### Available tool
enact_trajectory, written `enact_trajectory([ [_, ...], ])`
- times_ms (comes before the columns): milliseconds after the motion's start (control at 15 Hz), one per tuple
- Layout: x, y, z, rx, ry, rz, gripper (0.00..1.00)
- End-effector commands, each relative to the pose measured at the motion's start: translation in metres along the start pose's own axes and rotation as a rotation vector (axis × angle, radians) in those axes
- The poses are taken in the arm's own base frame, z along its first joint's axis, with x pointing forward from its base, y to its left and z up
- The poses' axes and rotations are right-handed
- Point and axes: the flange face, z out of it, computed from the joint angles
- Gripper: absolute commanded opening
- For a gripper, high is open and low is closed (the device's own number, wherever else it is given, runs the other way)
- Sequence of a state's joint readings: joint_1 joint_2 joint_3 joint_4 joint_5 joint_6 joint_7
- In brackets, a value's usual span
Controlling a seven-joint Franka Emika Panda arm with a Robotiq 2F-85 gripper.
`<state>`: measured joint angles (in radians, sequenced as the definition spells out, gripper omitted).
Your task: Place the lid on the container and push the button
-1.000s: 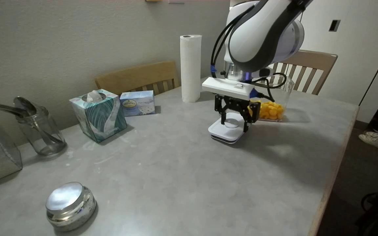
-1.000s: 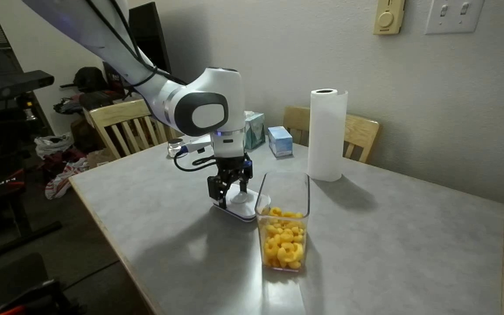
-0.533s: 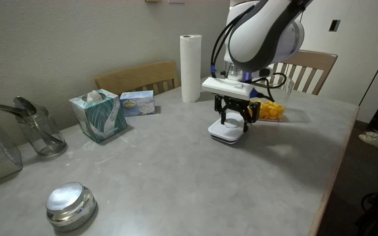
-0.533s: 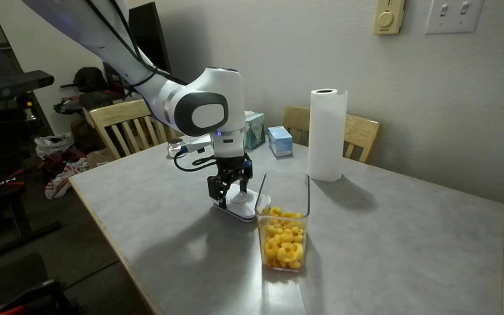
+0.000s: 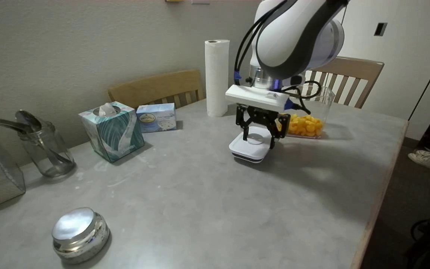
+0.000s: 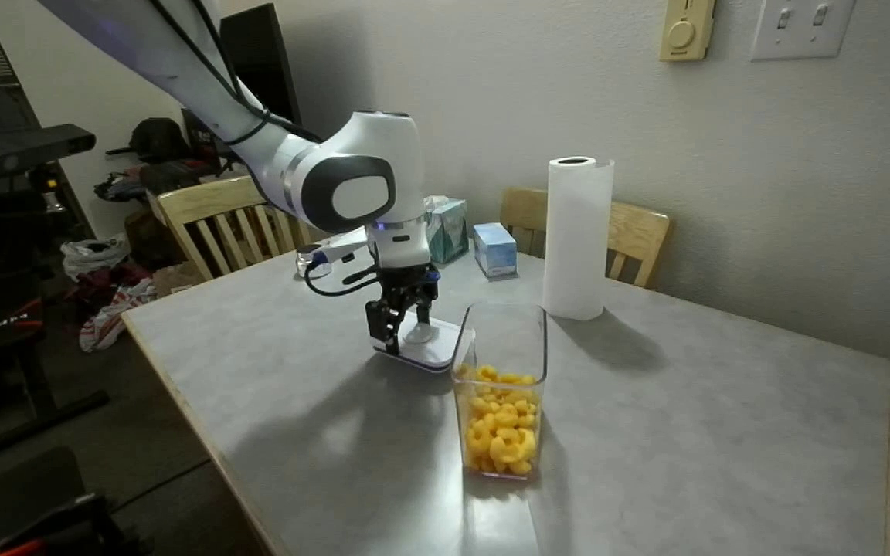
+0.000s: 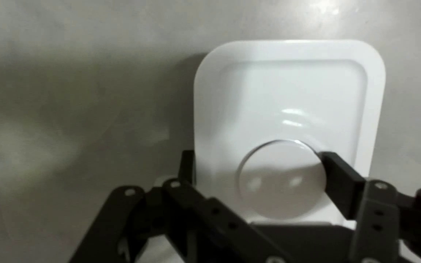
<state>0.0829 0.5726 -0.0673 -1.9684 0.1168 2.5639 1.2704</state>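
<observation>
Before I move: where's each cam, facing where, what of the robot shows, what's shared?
An exterior view: nearest the silver tin, looking down across the table toward the paper towel roll; arm and gripper from top right.
An exterior view: nearest the clear tub, looking past it toward the teal tissue box; arm and gripper from top left.
Wrist view: wrist-mounted, facing down at the white lid and round button; fingers show at the bottom.
Both exterior views, roughly opposed, share white lid, clear tub, paper towel roll.
</observation>
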Motion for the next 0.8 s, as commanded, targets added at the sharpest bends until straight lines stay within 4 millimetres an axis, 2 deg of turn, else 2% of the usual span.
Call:
enact_trajectory([
  [0, -0.004, 0.001, -0.024, 0.043, -0.053, -0.115, 0.60],
  [200, -0.003, -0.001, -0.034, 0.049, -0.075, -0.190, 0.60],
  [333, 0.001, 0.000, -0.032, 0.044, -0.083, -0.237, 0.60],
  [467, 0.007, 0.004, -0.017, 0.024, -0.071, -0.250, 0.60],
  [733, 0.018, 0.016, 0.021, -0.019, -0.044, -0.162, 0.60],
])
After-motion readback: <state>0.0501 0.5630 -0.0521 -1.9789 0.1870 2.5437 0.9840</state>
